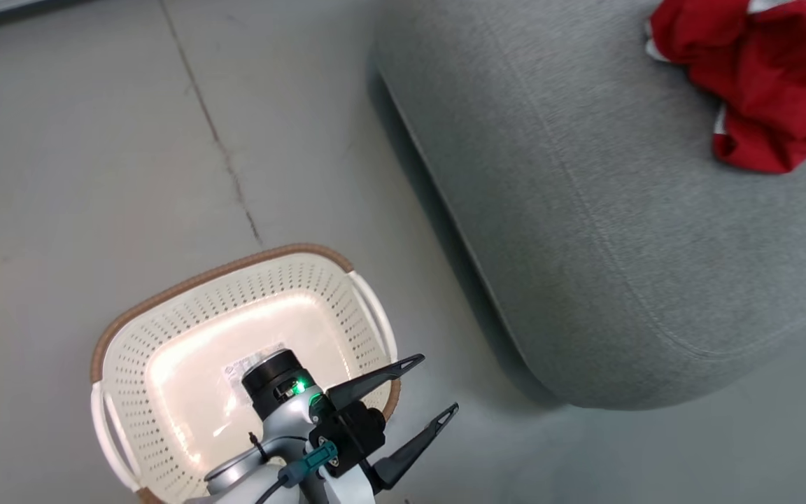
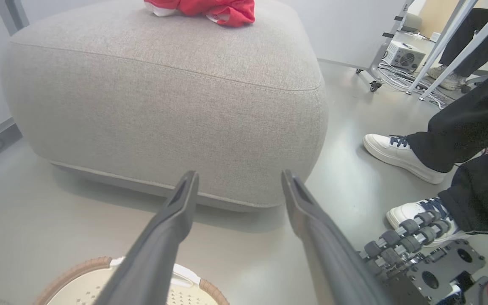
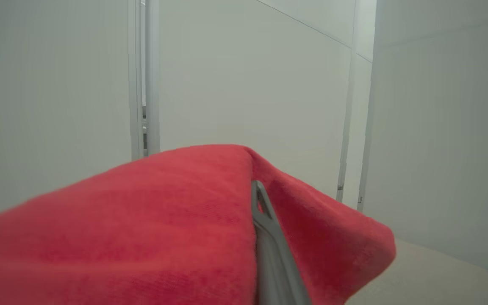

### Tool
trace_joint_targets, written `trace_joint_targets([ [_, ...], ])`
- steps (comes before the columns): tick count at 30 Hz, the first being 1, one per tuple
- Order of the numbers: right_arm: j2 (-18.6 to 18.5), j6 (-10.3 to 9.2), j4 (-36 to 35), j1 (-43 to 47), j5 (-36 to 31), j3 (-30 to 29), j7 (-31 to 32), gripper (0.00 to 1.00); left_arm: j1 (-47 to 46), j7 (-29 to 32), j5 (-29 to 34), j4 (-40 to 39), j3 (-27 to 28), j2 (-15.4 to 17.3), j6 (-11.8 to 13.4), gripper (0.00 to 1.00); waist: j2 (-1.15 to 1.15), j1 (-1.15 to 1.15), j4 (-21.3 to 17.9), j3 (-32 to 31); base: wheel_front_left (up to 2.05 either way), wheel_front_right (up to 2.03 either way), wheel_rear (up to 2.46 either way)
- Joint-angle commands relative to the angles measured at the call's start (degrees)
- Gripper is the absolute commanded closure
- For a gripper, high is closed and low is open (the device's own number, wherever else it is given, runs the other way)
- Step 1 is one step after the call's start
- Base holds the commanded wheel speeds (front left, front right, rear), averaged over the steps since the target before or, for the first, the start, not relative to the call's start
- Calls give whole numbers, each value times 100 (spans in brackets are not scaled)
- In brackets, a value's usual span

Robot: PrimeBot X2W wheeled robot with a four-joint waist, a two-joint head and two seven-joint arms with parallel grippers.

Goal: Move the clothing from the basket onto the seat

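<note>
The basket (image 1: pixel 221 269) stands on the grey floor (image 1: pixel 81 175), just beside the big grey seat (image 1: pixel 620 245) but not touching it. Its pale perforated walls and brown rim show plainly, and a small label lies on its bottom. A thin crack (image 1: pixel 228 161) runs across the floor toward its far rim.

The left jaws hang above the basket's near right corner and are wide apart, with nothing between them. The two dark fingers (image 1: pixel 375 378) point toward the seat. In the left wrist view the same fingers (image 2: pixel 172 224) frame the seat's (image 2: pixel 163 97) lower seam, and the basket (image 2: pixel 70 275) rim peeks in below them.

A red garment with white trim (image 1: pixel 760 77) lies crumpled on top of the seat, toward its far side, well away from the basket. The left wrist view shows it (image 2: pixel 223 8) at the top edge.

The right jaws are together, clamped on a red cloth (image 3: pixel 142 228), which drapes thickly over one grey finger (image 3: pixel 269 241) and hangs down on both sides. I cannot tell which garment it is. Pale wall panels stand behind it.

A person stands to one side of the seat, in white shoes (image 2: pixel 396 152) and dark trousers (image 2: pixel 472 123). A pale panel on wheels (image 2: pixel 345 29) stands farther back.
</note>
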Motion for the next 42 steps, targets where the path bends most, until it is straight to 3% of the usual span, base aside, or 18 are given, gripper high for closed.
trace_joint_targets([
  [1,-27,2,204,-180,98,-66,-26,100,-128,-7,0,-13,2,83,-4,0,0,0,252,264,0,0,0],
  [4,-143,2,954,-553,327,-329,-27,100,-183,-7,92,11,-4,93,-4,0,0,0,392,417,0,0,0],
  [10,-302,5,1913,-946,-16,-511,-27,100,-279,-7,160,-36,17,125,-4,0,0,0,625,644,0,0,0],
  [17,-264,2,3050,-1003,-845,-591,-26,100,-454,-7,253,-76,357,116,31,0,0,0,763,839,0,0,0],
  [28,-76,2,3456,-1026,-1378,-858,-26,100,-527,-6,360,-178,511,-6,14,0,0,0,849,901,0,0,0],
  [29,-91,2,3504,-1020,-1442,-865,-26,83,-527,-6,364,-186,519,-15,11,0,0,0,855,899,0,0,0],
  [30,-94,2,3568,-1019,-1496,-872,-27,5,-530,-6,371,-193,525,-30,9,0,0,0,862,894,0,0,0],
  [31,-92,2,3691,-1032,-1554,-870,-26,0,-534,-6,381,-209,531,-44,6,0,0,0,868,884,0,0,0],
  [42,-319,2,4081,-1090,-2347,-718,-26,0,-472,-6,389,-257,523,-212,-8,0,0,0,916,520,0,0,0],
])
